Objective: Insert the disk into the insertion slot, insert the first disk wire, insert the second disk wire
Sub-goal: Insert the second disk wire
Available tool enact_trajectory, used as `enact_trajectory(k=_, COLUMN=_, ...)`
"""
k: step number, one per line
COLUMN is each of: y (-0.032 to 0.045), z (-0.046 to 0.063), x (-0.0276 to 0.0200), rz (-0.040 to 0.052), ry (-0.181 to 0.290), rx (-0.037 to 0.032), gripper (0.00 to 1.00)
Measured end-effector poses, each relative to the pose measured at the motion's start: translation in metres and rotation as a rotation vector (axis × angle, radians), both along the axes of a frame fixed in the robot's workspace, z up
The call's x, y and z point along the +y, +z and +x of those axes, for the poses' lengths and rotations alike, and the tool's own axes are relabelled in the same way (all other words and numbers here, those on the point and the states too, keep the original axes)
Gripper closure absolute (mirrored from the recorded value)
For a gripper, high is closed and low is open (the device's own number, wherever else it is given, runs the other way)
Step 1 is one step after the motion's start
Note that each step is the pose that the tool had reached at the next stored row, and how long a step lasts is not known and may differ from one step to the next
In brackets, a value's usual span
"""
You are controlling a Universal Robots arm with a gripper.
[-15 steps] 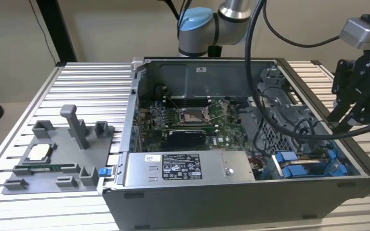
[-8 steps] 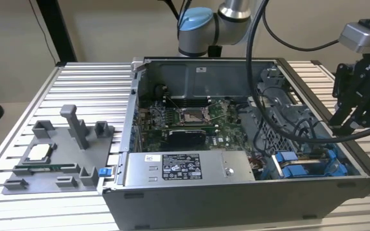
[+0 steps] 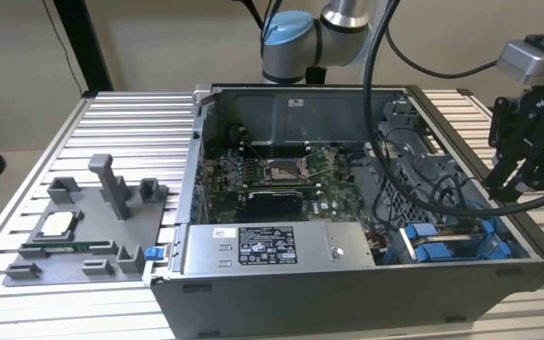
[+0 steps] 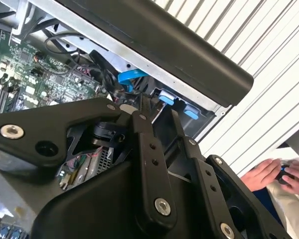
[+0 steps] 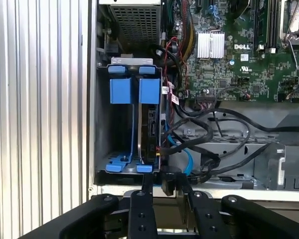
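Note:
The insertion slot (image 5: 120, 91), a drive bay with blue tabs and rails, sits at the case's corner (image 3: 447, 242). The disk (image 5: 150, 124) stands edge-on inside it, against the side nearest the motherboard. My black gripper (image 5: 164, 182) hovers just outside the case wall by the bay, its fingers (image 5: 147, 185) close around a small black wire connector (image 5: 168, 186). In the exterior view the gripper (image 3: 516, 185) hangs above the case's rim on that view's right. A blue flat wire (image 5: 185, 158) and black wires (image 5: 209, 132) lie loose beside the disk.
The open computer case (image 3: 348, 294) lies on a ribbed metal table (image 3: 130, 134). A silver box with a white sticker (image 3: 264, 248) fills its front. A grey fixture tray (image 3: 74, 227) sits on the exterior view's left. A person's hands (image 4: 273, 174) rest beyond the case.

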State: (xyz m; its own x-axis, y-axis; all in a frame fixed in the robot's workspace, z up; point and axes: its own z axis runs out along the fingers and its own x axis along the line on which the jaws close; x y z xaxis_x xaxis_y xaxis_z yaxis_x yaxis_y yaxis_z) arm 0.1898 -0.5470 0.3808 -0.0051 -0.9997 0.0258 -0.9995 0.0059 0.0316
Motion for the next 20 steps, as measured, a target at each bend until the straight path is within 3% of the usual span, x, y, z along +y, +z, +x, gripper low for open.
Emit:
enact_trajectory(k=9, y=-0.0006, z=0.0, x=0.0001, rz=0.0005, ry=0.0, rx=-0.0022, gripper=0.0)
enact_trajectory(k=20, y=-0.0025, z=-0.0001, x=0.0014, rz=0.0004, ry=0.0, rx=-0.0099, gripper=0.0)
